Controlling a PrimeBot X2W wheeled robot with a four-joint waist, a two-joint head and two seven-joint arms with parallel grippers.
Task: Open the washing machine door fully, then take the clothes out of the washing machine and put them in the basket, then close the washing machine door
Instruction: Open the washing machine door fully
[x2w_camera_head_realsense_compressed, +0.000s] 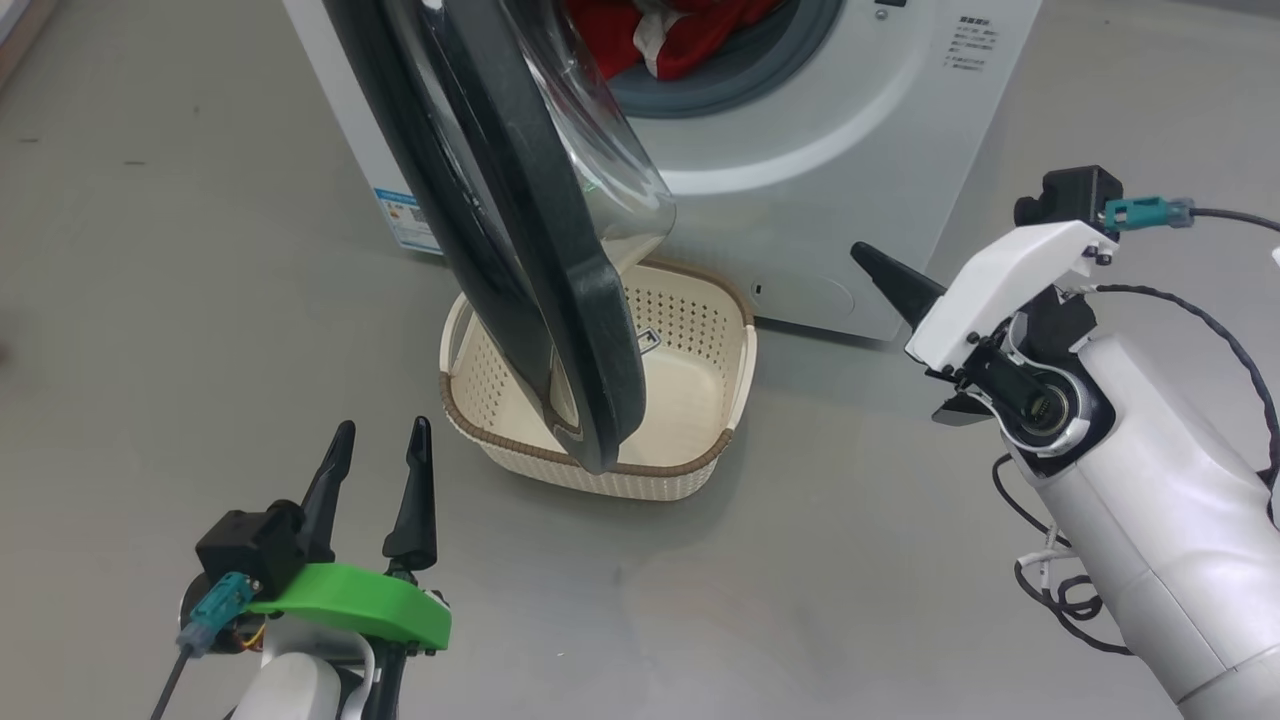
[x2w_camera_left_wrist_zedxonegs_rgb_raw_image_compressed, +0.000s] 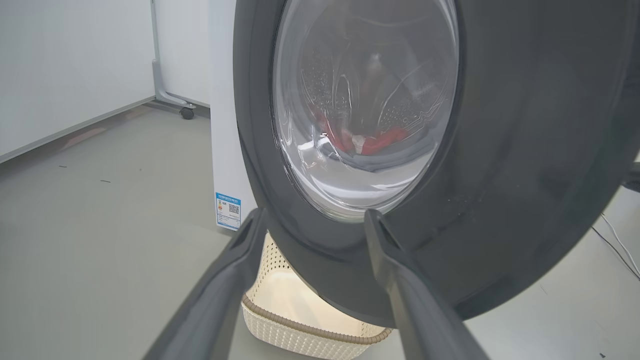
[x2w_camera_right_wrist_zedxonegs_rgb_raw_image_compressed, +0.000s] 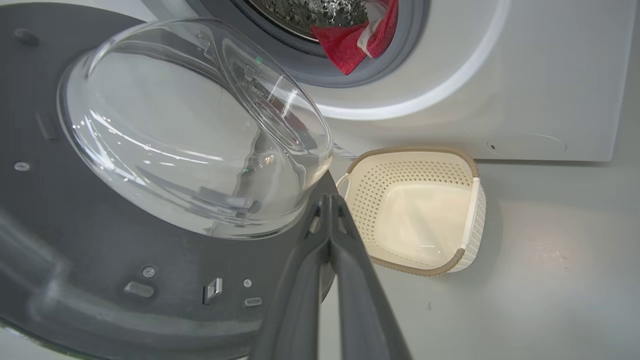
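The washing machine (x2w_camera_head_realsense_compressed: 850, 150) is white, grey-ringed; the clothes (x2w_camera_head_realsense_compressed: 720, 40) are red with white trim; the washing machine door (x2w_camera_head_realsense_compressed: 520, 250) has a black rim; the basket (x2w_camera_head_realsense_compressed: 690, 320) is cream, perforated, brown-rimmed.

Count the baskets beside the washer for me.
1. The basket stands on the floor in front of the washing machine, partly under the open washing machine door. The door hides some floor, so another might sit behind it.
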